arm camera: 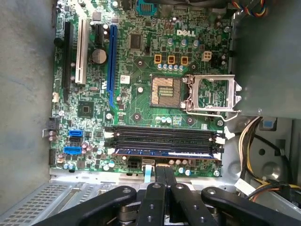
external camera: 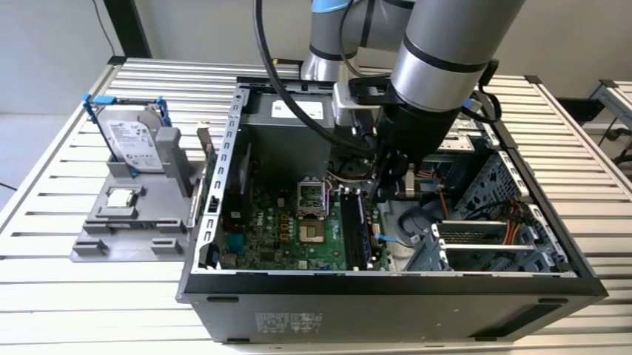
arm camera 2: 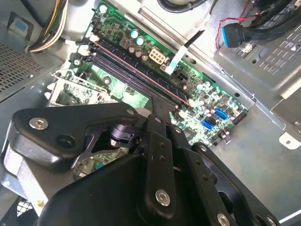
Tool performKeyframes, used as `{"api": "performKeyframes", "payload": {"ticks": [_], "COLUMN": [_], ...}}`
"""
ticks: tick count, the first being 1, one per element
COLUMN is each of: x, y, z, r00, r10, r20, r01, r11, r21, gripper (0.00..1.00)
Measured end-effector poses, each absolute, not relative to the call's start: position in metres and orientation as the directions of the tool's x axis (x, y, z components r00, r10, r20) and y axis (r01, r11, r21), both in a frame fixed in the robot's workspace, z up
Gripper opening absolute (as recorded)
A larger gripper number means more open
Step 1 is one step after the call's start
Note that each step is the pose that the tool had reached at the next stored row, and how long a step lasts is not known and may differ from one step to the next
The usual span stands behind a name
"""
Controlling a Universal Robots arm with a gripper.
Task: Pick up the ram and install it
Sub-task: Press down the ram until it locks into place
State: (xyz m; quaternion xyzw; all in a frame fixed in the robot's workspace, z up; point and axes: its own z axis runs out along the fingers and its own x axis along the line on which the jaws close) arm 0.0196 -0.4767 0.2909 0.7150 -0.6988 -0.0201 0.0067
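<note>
The ram (arm camera: 164,153) lies along the memory slot closest to the board's edge, a dark blue stick with a pale label, beside three bare black slots. In the second wrist view the ram (arm camera 2: 141,70) runs slantwise across the green motherboard. My gripper (arm camera: 164,170) is down inside the open computer case (external camera: 395,296), its two black fingers (arm camera: 160,181) pressed together with nothing between them. Their tips sit just off the ram's long edge, near its middle. From the exterior view the gripper (external camera: 395,188) hangs over the far end of the slots (external camera: 357,225).
An open processor socket (arm camera: 167,89) sits beyond the slots. Cable bundles (arm camera: 254,141) and a metal drive cage (external camera: 484,244) crowd the case at the exterior view's right. Outside, at the left, a grey holder (external camera: 129,229) carries a hard drive (external camera: 129,140) and a processor chip (external camera: 120,197).
</note>
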Motion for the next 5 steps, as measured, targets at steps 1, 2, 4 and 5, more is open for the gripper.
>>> {"api": "performKeyframes", "payload": {"ticks": [1,2,4,5], "x": [0.0196,0.0196,0.0196,0.0196], "y": [-0.4767,-0.4767,-0.4767,-0.4767], "z": [0.291,0.2911,0.2913,0.2913], "r00": [0.023,0.023,0.023,0.023], "r10": [-1.0,-1.0,-1.0,-1.0], "r20": [-0.019,-0.019,-0.019,-0.019], "r01": [-0.999,-0.999,-0.999,-0.999], "r11": [-0.023,-0.023,-0.023,-0.023], "r21": [0.038,0.038,0.038,0.038], "gripper": [0.0,0.0,0.0,0.0]}}
